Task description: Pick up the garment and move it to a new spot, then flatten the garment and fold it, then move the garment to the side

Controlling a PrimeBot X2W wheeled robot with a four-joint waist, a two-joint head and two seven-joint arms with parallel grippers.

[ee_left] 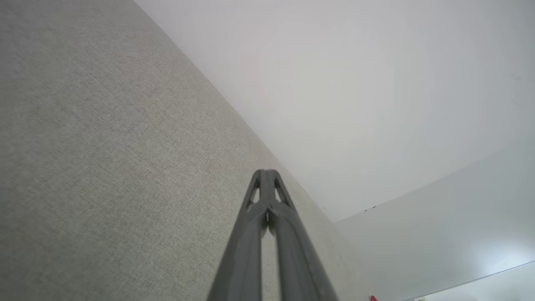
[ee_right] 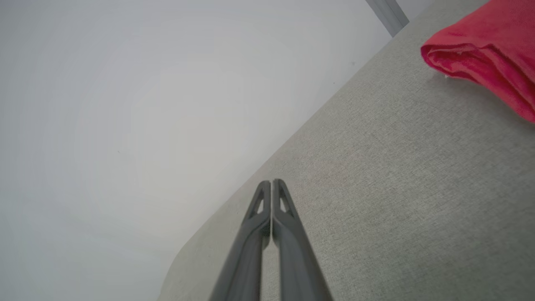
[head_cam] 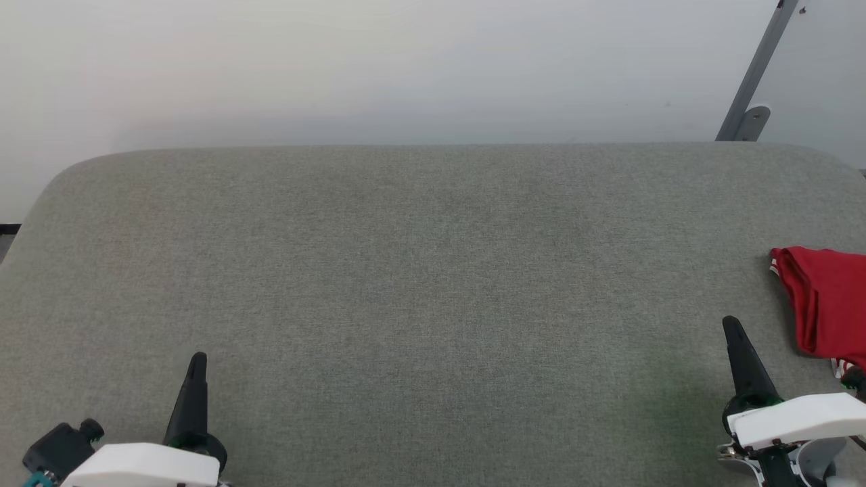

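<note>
Both sets of fingers are pinched fully shut with nothing in them. The left fingers (head_cam: 193, 399) and right fingers (head_cam: 744, 358) point forward, low over the near edge of the grey fabric-covered counter (head_cam: 433, 257), and they look parked to me. The garment (head_cam: 829, 304) lies just right of the right fingers and a bit beyond their tips, not touching. It's a red, folded-looking bundle with striped trim peeking out, so I'd guess it's set aside there on purpose. Just bare cloth between the two. Further out there's a pale wall (head_cam: 406, 67) and a slanted grey metal strut (head_cam: 754, 81) past the far right corner, nowhere near in the way.
</note>
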